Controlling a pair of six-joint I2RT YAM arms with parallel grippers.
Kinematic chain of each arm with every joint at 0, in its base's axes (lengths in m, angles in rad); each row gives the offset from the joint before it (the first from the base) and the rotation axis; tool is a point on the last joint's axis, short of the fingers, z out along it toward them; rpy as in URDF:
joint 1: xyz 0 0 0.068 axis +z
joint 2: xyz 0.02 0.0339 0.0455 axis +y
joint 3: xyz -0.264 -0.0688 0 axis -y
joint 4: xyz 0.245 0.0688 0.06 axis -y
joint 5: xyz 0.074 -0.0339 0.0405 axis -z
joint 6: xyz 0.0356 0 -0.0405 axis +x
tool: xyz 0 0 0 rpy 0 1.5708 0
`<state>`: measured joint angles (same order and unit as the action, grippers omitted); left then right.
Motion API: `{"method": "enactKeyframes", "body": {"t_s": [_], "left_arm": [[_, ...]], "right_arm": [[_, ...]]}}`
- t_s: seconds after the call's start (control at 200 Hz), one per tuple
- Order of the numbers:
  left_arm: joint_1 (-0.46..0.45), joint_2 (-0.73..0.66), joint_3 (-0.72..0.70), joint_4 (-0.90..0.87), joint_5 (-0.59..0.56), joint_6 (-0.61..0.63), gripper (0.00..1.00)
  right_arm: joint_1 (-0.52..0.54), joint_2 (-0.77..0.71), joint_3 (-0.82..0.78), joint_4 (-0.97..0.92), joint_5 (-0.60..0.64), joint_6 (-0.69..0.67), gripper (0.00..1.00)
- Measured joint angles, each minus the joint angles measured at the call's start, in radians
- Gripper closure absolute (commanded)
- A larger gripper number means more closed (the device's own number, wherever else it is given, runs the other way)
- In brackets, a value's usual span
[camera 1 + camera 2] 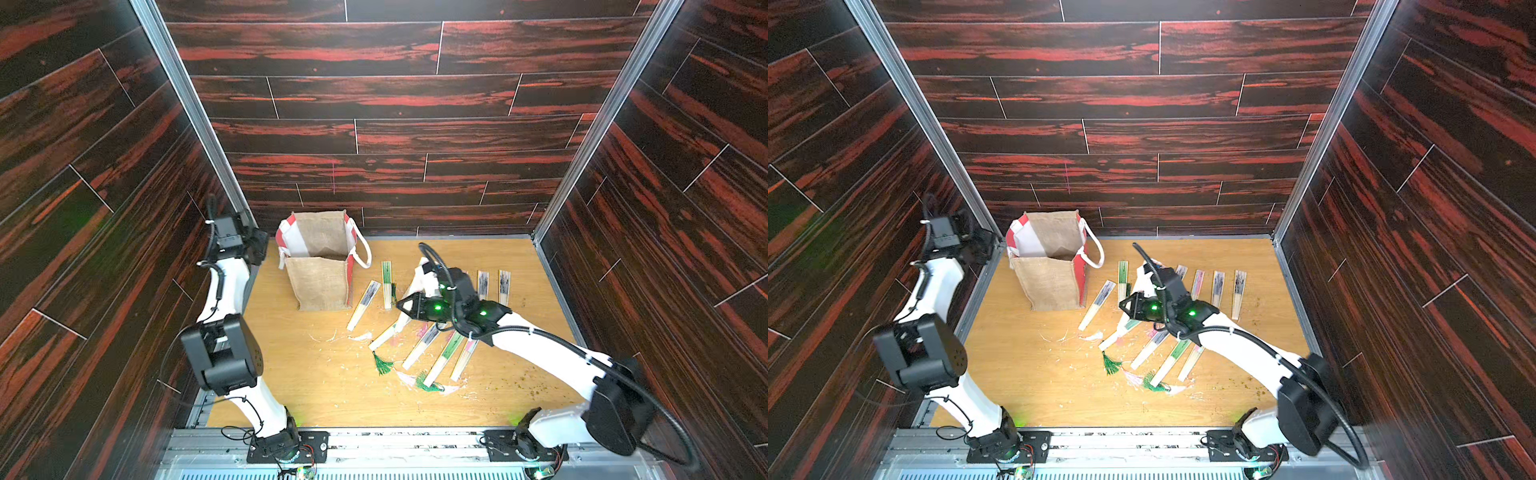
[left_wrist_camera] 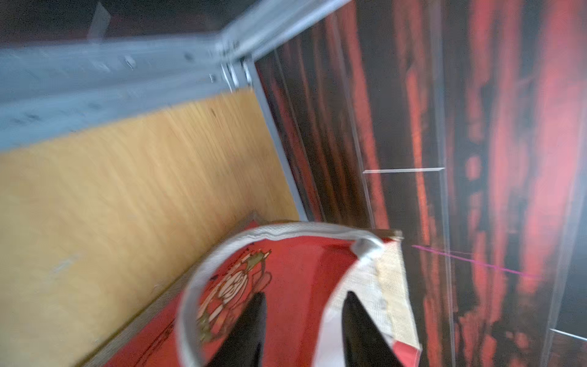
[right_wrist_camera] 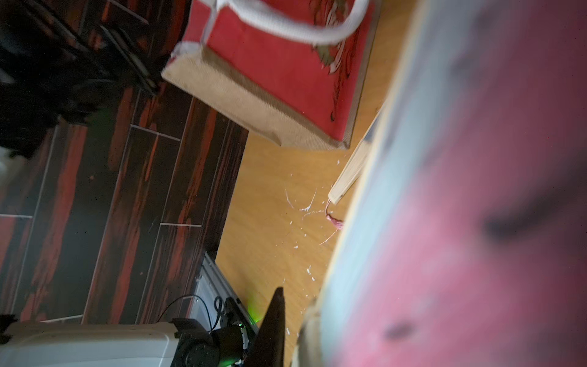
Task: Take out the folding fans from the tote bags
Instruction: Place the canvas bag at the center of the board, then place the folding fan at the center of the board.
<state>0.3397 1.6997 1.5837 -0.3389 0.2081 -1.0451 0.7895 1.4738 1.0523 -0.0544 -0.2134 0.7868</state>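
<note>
- Step in hand, as I judge it: a late carry-out. One pink-printed fan (image 3: 460, 190) is pinched in the right gripper (image 1: 405, 308), near the middle of the table and right of the tote bag (image 1: 322, 286).
- The other folding fans (image 1: 1217, 289) lie flat in two loose rows right of the bag, a few trailing green tassels (image 1: 382, 365).
- The bag stands upright at the far left, mouth open. No fan shows inside it in both top views, though its floor is dim.
- The left gripper (image 2: 305, 295) hovers at the bag's left red panel beside the white rope handle (image 2: 301, 230), fingers spread and holding nothing.
- Next move, by my reading: lower the held fan into a free gap between its neighbours without nudging them, let go, then look into the bag for stragglers.
- Writing: none legible. The red panel carries a white-and-green printed figure (image 2: 235, 286), but no words can be read.
- The table (image 1: 316, 386) is wood-toned, with pale scraps scattered on it.
</note>
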Motion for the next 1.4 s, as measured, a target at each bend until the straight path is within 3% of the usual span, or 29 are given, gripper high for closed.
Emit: {"method": "enactKeyframes", "body": {"t_s": [0.025,0.1,0.185,0.506,0.782,1.077,1.403], "left_arm": [[0.003,-0.021,-0.001,-0.007,-0.004,0.012,0.38],[0.011,-0.092,-0.013,-0.027,-0.019,0.051,0.15],[0.015,-0.175,-0.036,-0.058,-0.033,0.092,0.01],[0.015,-0.532,-0.23,-0.156,-0.045,0.203,0.01],[0.015,-0.766,-0.31,-0.214,-0.024,0.235,0.01],[0.015,-0.819,-0.251,-0.283,-0.017,0.286,0.01],[0.015,-0.826,-0.254,-0.29,-0.006,0.292,0.01]], "right_arm": [[0.013,0.013,0.005,0.005,-0.001,0.0,1.0],[0.05,0.05,0.019,0.018,-0.005,0.002,1.0],[0.099,0.094,0.037,0.039,-0.011,0.006,1.0],[0.26,0.291,0.199,0.071,-0.061,-0.002,1.0],[0.27,0.482,0.355,-0.028,-0.167,-0.131,1.0],[0.277,0.64,0.572,-0.315,-0.237,-0.386,1.0],[0.282,0.813,0.777,-0.528,-0.239,-0.514,1.0]]}}
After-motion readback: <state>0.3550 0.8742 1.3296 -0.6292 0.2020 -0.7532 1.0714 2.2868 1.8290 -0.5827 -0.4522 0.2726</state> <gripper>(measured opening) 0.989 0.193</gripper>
